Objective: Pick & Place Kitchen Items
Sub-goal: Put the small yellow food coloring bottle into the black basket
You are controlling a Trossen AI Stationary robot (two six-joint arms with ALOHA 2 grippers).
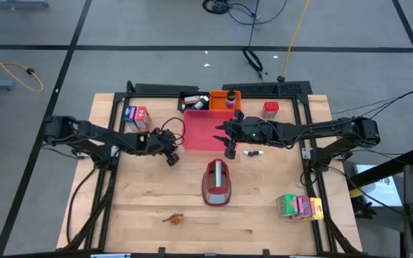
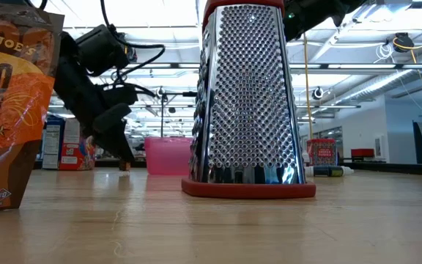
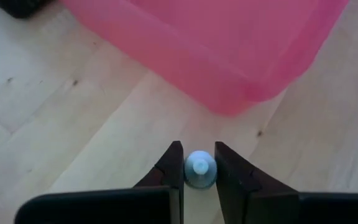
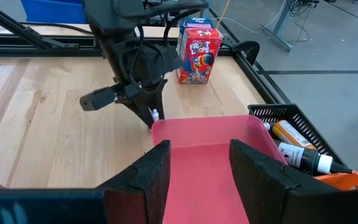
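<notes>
Just beside the pink tray [image 3: 216, 43], a tiny white bottle [image 3: 200, 169] is pinched between the left gripper [image 3: 199, 167] fingers. The right gripper [image 4: 199, 163] is held open above the tray. So thin a hold could let the bottle twist and drop outside the rim.

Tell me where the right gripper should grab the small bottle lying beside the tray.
Take the small white bottle across its middle, from straight above: it lies flat on the table, so closing across its narrow body probably seats best.
</notes>
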